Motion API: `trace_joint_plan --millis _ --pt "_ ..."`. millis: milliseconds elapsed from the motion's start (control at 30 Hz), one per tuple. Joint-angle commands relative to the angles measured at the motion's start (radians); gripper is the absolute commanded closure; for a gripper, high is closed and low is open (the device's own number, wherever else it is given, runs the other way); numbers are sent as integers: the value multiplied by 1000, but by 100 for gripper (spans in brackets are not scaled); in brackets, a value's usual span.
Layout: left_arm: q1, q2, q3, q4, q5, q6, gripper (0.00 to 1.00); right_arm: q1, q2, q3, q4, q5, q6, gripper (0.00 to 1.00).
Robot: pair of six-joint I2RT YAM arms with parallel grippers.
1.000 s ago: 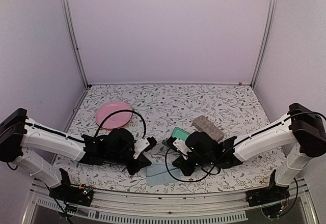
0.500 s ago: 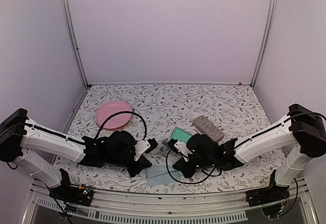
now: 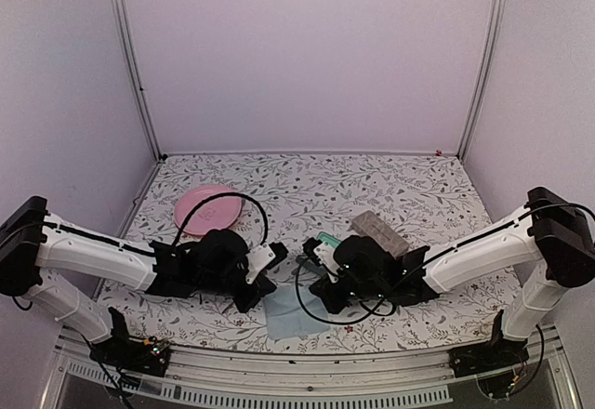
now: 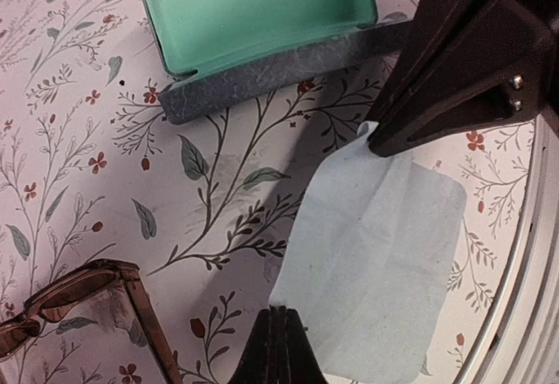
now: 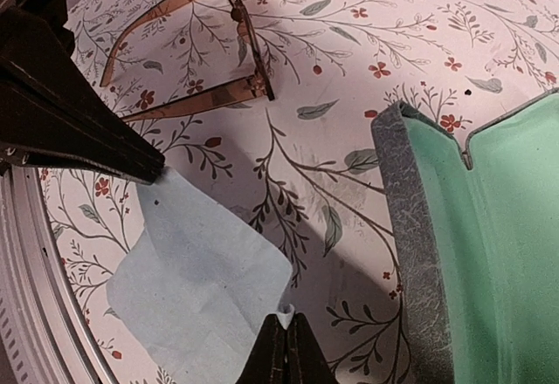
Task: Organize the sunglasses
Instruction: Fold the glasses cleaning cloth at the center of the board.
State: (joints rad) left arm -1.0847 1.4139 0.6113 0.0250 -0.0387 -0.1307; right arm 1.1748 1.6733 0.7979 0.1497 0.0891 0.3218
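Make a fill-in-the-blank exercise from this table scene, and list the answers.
The open glasses case has a ___ lining. The fingers of the left gripper and the right gripper each pinch a ___ of the pale blue cloth. The sunglasses have ___ lenses. The plate is ___.
Missing words: green; corner; brown; pink.

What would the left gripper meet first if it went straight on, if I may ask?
Holding the cloth, the left gripper would probably reach the tabletop first, though depth is unclear.
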Motion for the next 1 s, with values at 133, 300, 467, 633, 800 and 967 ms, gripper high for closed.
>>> trace_joint_plan --millis 133,300,467,633,800,967 --pt "33 12 25 -13 -11 41 100 -17 27 34 -6 36 -34 94" --pt "34 25 16 0 21 46 100 -17 34 30 -3 21 -57 94" --pt "33 19 -2 19 50 45 100 -18 20 5 17 3 -74 94" --pt "32 -2 -28 37 82 39 100 -18 11 -13 40 -32 -93 93" --pt "29 -13 -44 46 109 33 100 -18 7 -28 51 -53 -91 92" --pt "25 -21 -61 63 130 28 100 -18 -7 -52 73 -77 -78 91"
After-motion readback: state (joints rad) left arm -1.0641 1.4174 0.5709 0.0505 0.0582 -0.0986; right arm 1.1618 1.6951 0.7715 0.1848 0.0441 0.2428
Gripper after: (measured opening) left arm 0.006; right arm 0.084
